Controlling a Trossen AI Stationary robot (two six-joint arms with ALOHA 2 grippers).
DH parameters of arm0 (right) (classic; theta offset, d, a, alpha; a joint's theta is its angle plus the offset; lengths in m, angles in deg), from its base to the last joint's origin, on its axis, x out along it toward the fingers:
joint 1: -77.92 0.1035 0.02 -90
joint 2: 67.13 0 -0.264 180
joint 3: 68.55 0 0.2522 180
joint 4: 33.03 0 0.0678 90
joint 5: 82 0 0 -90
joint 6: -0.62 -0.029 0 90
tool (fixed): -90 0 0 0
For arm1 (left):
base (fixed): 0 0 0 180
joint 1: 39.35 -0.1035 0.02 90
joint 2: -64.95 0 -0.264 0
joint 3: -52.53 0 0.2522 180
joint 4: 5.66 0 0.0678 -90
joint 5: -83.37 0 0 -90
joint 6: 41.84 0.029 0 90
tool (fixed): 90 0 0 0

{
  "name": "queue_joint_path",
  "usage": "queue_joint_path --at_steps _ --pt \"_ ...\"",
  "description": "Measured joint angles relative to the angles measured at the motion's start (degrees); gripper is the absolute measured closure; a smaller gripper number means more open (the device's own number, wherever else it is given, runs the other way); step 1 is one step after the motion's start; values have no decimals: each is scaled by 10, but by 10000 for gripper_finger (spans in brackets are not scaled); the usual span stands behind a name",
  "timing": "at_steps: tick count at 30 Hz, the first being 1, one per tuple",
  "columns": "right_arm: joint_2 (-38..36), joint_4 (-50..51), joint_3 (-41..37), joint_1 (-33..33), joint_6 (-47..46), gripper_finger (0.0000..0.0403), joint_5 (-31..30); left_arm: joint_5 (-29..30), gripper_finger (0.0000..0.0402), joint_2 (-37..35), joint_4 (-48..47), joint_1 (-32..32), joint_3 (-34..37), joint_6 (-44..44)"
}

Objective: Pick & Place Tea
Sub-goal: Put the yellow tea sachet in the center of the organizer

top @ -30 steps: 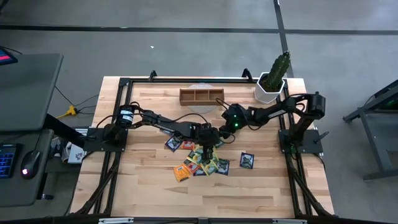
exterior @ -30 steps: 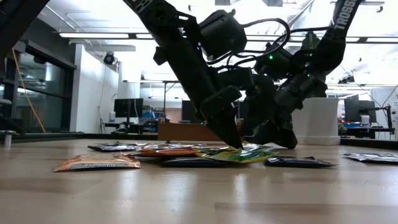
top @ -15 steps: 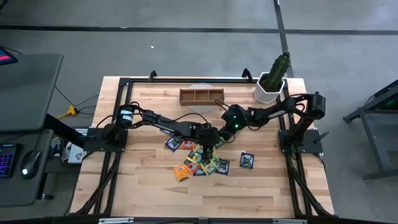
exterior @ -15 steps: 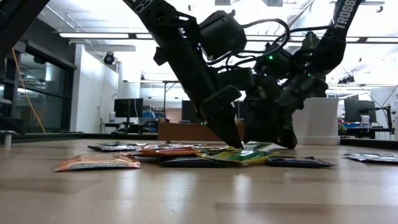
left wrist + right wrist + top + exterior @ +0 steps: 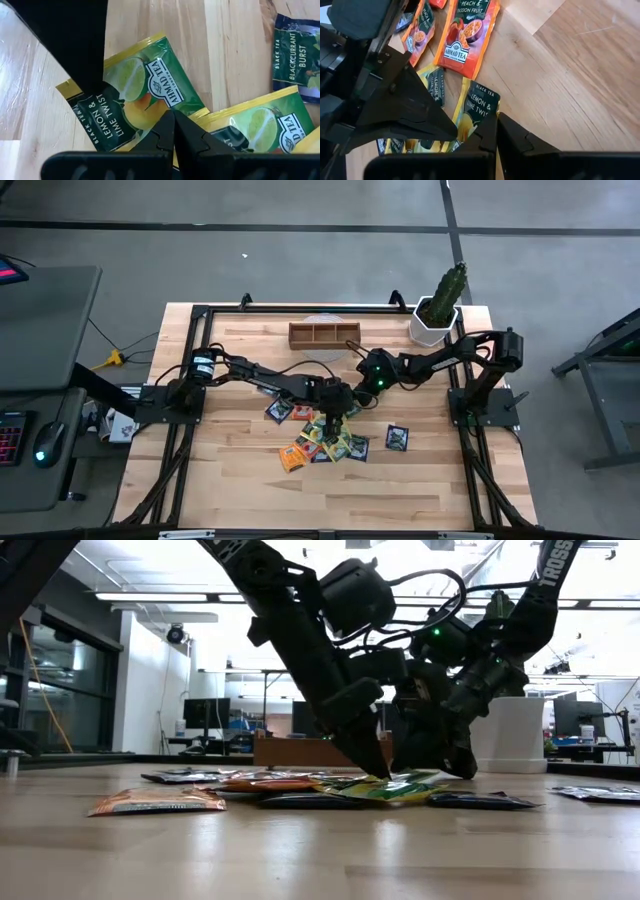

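Observation:
Several tea sachets (image 5: 322,438), orange, yellow-green and dark, lie flat in a loose heap at the table's middle. One dark sachet (image 5: 397,438) lies apart to the right. My left gripper (image 5: 174,117) is shut, and its tips stand on a yellow-green lemon-and-lime sachet (image 5: 131,95). My right gripper (image 5: 495,127) comes from the right and is shut on the same sachet (image 5: 479,111), at the side away from the left gripper. In the low view both grippers, left (image 5: 380,770) and right (image 5: 445,768), reach down to the heap. My left gripper presses its shut fingertips (image 5: 167,125) down on the lemon-and-lime sachet near one edge, slanting down from the table's left. The sachet lies on the heap under them. My right gripper pinches the same sachet's edge (image 5: 484,121) between its two fingers, slanting down from the table's right. The sachet rests on the table and on neighbouring sachets.
A brown wooden tray (image 5: 323,333) with three compartments stands at the table's far side, beside a clear round lid (image 5: 322,352). A potted cactus (image 5: 440,308) stands at the far right corner. Bare wood lies toward the near edge (image 5: 330,500).
My right gripper has shut its fingers at the edge of the yellow-green sachet, staying low at the heap. My left gripper has kept still, tips down on the sachet. The sachets have not shifted.

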Motion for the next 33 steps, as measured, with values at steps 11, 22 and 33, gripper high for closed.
queue_joint_path --at_steps 11,22,33 --pt "-10 22 -1 -1 13 402 -33 5 388 -57 -81 -16 4 48" --pt "-32 25 -2 -1 26 403 -39 39 377 -161 -123 -21 0 66" --pt "-157 18 0 -7 111 403 -131 81 377 -322 -90 -75 109 41"
